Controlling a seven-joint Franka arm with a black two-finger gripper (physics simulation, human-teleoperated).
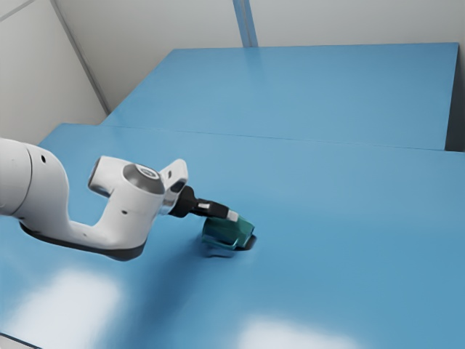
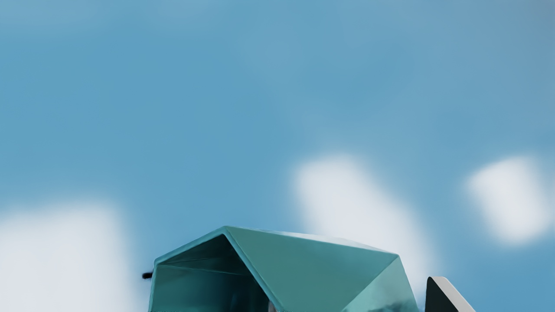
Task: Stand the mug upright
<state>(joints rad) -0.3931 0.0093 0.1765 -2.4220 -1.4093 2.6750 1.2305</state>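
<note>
White Franka arm [image 1: 122,211]: reached from the exterior view's left, over the blue table [image 1: 341,203]
Black two-finger gripper [image 1: 228,214]: was over the teal faceted mug [image 1: 227,231]; its fingers were open, spread wide apart, with no grip to be seen
Mug's place: right at the fingertips, tipped over rather than upright; whether its whole weight lay on the table could not be told
Mug's handling: likely light and stiff, perhaps ceramic or enamelled metal; the smooth finish looked slippery, and a pinch on a sharp ridge might have let it roll; if ceramic, the rim could have chipped under a hard knock
Hold: best judged across two opposed flat facets of the body, with the pads laid flush; the thin rim seemed a poorer place to press
Mouth [image 2: 208,277]: open to one side, angular, dark within; its edge was thin and a shade brighter than the hollow
Flank [image 2: 312,268]: broad flat planes of muted green-blue, meeting in crisp creases; a pale sheen ran along the upper edge
Far end of the body: paler, narrowing, glossy with soft reflections; handle not clearly made out
Pale-edged finger [image 2: 453,297]: stood just beside that end, a narrow gap between them
</note>
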